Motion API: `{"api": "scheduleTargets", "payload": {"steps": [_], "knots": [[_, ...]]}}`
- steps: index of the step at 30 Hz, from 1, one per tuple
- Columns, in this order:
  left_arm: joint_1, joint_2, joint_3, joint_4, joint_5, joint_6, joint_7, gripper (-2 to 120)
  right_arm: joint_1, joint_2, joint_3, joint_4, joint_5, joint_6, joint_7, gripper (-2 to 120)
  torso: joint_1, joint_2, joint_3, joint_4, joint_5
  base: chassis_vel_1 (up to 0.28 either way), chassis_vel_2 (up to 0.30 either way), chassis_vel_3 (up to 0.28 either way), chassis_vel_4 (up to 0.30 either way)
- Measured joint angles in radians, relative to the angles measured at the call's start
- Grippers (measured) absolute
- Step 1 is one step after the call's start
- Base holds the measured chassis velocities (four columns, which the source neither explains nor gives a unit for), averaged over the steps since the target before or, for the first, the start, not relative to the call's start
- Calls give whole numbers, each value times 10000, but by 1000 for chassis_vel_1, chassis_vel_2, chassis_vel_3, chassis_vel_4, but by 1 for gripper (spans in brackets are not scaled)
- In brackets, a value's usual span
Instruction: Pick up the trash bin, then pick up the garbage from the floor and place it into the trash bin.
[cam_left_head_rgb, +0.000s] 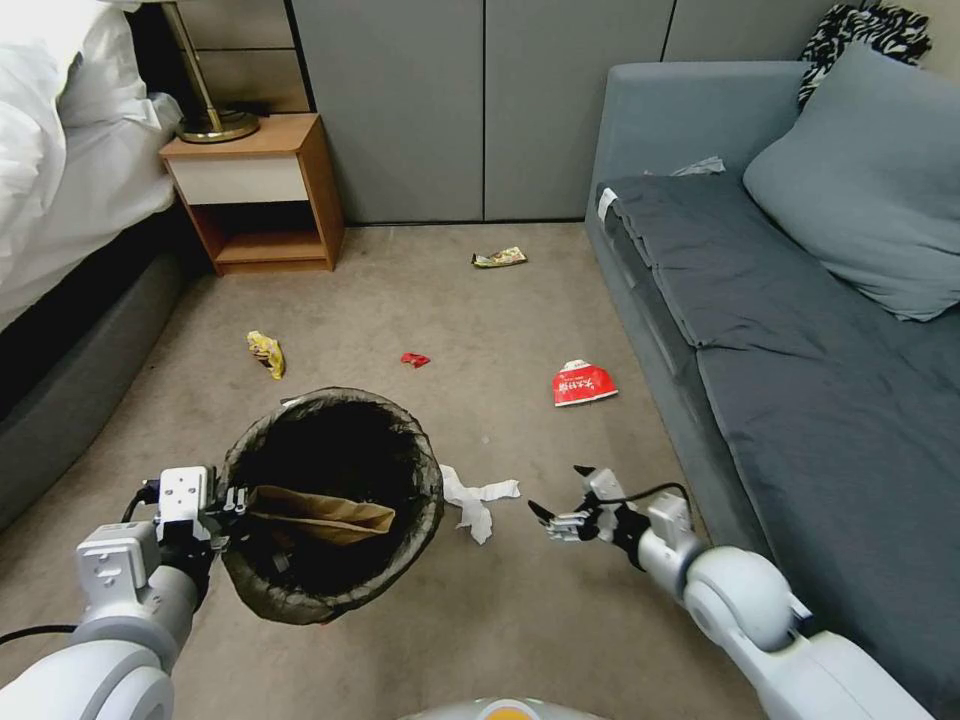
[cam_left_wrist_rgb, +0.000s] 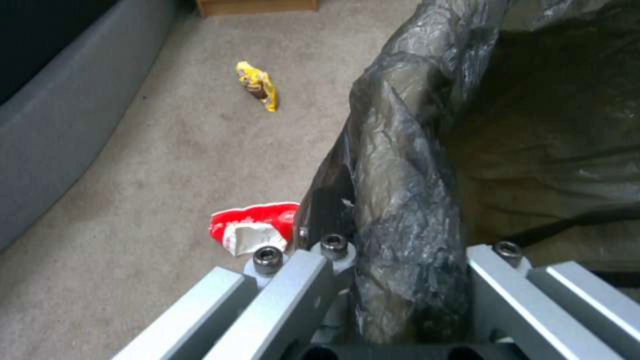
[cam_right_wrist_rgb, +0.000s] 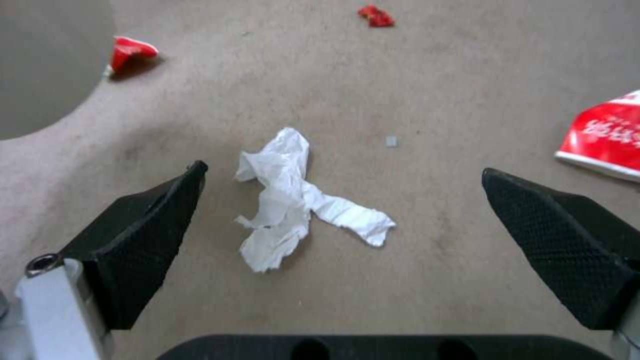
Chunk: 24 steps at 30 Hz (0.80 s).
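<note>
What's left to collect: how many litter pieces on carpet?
6: tissue by right gripper, red packet by sofa, red scrap, yellow wrapper, farthest green wrapper, red packet under bin; others possibly hidden.

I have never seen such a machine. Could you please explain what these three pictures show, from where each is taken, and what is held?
It is a wheeled robot with two arms. The head camera looks down at a bedroom carpet. The left gripper clamps the rim of the trash bin, which already holds a brown paper bag. The right gripper is open above a crumpled tissue. Each other picture comes from a wrist camera: the left shows the bin's rim, the right shows the tissue between open fingers. A yellow wrapper and red packet lie on the carpet.
</note>
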Motion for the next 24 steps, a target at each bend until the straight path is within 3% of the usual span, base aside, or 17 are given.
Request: {"api": "scheduleTargets", "payload": {"steps": [6, 24], "knots": [[-53, -1, -6, 0, -10, -6, -11, 1, 1355, 729, -1153, -1716, -114, -21, -15, 100, 0, 0, 0, -1, 0, 0, 0, 0, 0], [-145, 1, -17, -1, -117, -19, -15, 1, 2925, 2470, -2453, -4486, -904, 364, 63, 100, 0, 0, 0, 1, -1, 0, 0, 0, 0]]}}
